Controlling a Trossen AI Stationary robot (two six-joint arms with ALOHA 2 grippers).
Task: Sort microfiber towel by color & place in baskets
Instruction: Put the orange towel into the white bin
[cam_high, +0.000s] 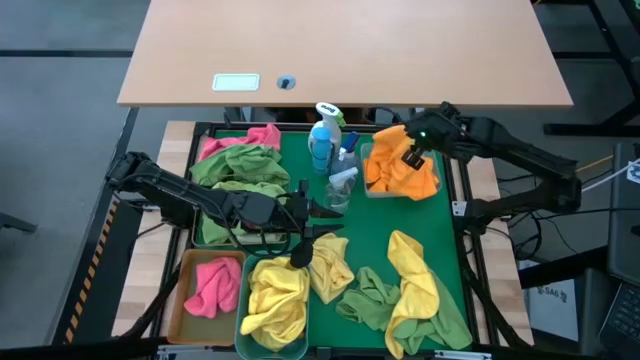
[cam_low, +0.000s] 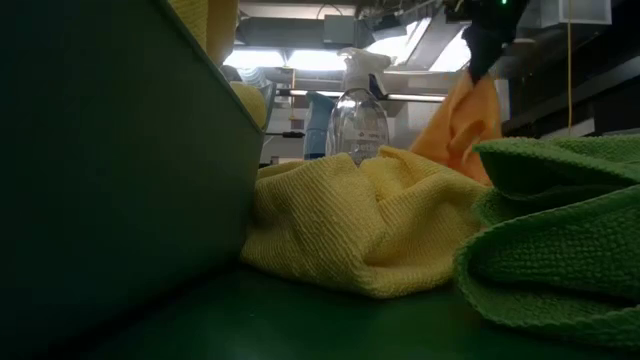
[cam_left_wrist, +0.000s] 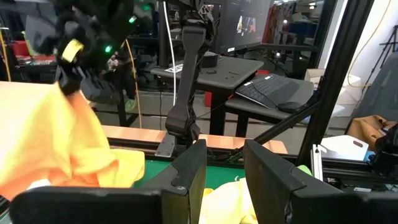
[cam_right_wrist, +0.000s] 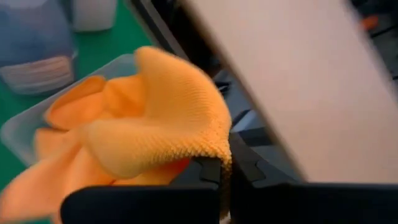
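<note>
Right gripper (cam_high: 411, 157) fingers pinch an orange towel (cam_high: 398, 172) over the clear basket (cam_high: 368, 188). Risk: folds draping over the rim when released. Left gripper (cam_high: 318, 215), beside that basket above the yellow towel (cam_high: 328, 268), fingers slightly parted, empty

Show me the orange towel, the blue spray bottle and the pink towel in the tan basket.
orange towel (cam_high: 400, 175), high view, middle of the cloth.
blue spray bottle (cam_high: 320, 145), high view, its body.
pink towel (cam_high: 212, 286), high view, middle of the bundle.
</note>
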